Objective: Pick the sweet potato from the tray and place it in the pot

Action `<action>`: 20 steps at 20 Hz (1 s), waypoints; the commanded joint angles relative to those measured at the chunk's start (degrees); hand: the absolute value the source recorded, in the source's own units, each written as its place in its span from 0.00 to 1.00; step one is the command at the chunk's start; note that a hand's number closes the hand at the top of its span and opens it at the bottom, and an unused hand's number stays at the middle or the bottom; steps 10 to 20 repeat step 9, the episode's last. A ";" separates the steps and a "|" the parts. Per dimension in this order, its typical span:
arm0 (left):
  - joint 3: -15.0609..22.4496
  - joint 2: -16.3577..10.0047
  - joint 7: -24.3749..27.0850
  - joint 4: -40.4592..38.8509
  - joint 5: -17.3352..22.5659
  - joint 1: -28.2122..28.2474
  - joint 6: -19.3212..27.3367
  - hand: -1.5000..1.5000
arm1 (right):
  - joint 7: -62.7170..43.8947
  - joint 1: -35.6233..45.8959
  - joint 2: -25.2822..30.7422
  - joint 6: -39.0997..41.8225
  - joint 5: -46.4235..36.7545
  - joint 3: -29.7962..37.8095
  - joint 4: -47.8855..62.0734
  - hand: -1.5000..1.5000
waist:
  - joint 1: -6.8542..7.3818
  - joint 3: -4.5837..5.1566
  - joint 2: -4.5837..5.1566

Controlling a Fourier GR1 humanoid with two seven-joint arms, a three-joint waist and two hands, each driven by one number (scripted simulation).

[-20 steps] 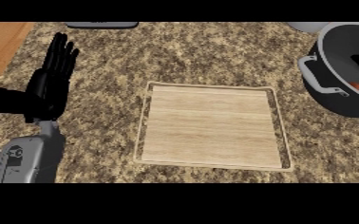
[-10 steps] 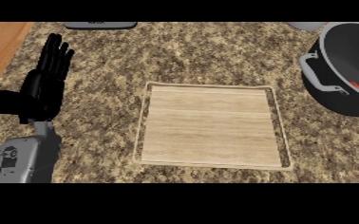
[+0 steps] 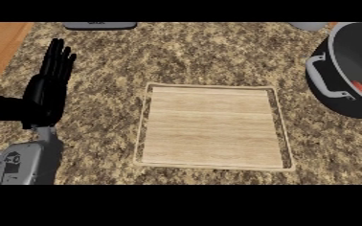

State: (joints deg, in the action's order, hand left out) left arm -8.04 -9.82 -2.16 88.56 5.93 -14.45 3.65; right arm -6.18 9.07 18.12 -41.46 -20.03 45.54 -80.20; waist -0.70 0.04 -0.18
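So, the left hand (image 3: 46,93) sits at the left side of the counter (image 3: 205,52). Its fingers are straight, close together and pointing up the view, and it's holding nothing. Its grey forearm (image 3: 25,160) comes in from the lower left corner. The wooden tray (image 3: 212,124) is mid-counter, just bare planks showing. The dark pot (image 3: 338,100) is cut off by the right edge. Just inside it there's a small orange-red bit of what looks like the sweet potato (image 3: 356,85), but so little shows that I can't swear to it. The grey thing (image 3: 99,25) at the top edge has a faint mark, but I can't read it.
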 commanded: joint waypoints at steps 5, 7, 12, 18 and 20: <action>-0.72 -0.74 -2.19 0.04 -0.02 -1.62 0.35 0.50 | 3.71 -14.59 -2.99 6.61 11.07 5.67 -11.68 0.00 | 0.13 -0.04 0.09; 2.36 2.12 -3.30 4.50 -2.23 0.25 3.12 0.50 | 2.92 -15.51 -0.25 8.50 12.49 7.58 -11.28 0.00 | 0.33 -0.04 0.05; -1.34 -1.73 -3.95 2.34 2.21 -1.19 -1.72 0.50 | 1.54 -20.25 -2.58 9.49 12.71 8.94 -16.67 0.00 | 0.12 -0.02 0.05; -1.34 -1.73 -3.95 2.34 2.21 -1.19 -1.72 0.50 | 1.54 -20.25 -2.58 9.49 12.71 8.94 -16.67 0.00 | 0.12 -0.02 0.05; -1.34 -1.73 -3.95 2.34 2.21 -1.19 -1.72 0.50 | 1.54 -20.25 -2.58 9.49 12.71 8.94 -16.67 0.00 | 0.12 -0.02 0.05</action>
